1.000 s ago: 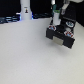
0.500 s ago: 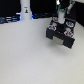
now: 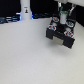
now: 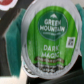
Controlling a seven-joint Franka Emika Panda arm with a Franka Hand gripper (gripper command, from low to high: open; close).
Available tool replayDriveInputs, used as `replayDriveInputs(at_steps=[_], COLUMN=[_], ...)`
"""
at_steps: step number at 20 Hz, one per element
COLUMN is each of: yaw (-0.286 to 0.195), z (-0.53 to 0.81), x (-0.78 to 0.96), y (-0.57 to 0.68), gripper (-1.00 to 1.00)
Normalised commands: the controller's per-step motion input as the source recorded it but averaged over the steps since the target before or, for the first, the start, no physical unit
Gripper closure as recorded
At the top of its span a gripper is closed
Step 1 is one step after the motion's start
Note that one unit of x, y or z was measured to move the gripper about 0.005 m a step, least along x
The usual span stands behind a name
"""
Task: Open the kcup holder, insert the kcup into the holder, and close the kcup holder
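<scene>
Clamped by the gripper (image 3: 62, 16) above the open kcup holder (image 3: 61, 34) near the table's far edge, the Green Mountain kcup (image 4: 50, 39) looked light, thin-walled, and best held at its sides.

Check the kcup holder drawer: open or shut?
Open. In the exterior view the kcup holder has its drawer pulled forward, round pod slots exposed on top.

Gripper (image 3: 62, 17) low at the far edge, jaws closed on the kcup.

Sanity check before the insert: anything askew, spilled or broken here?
Nothing stands out. The holder sits flat on the table, drawer pulled open. The kcup looks intact, green lid unbroken. No spill visible.
</scene>
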Motion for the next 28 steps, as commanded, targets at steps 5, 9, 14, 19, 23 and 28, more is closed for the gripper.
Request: replayDriveInputs(at_steps=[5,9,14,19,23,28], yaw=[0.018,0.009,0.003,-0.006,0.005,0.027], z=[-0.20,-0.19,-0.20,-0.25,-0.25,-0.12], x=[-0.02,-0.01,0.01,0.07,0.09,0.06], y=[-0.01,0.00,0.01,0.04,0.04,0.11], gripper=[1.00,1.00,1.00,1.00,1.00,-1.00])
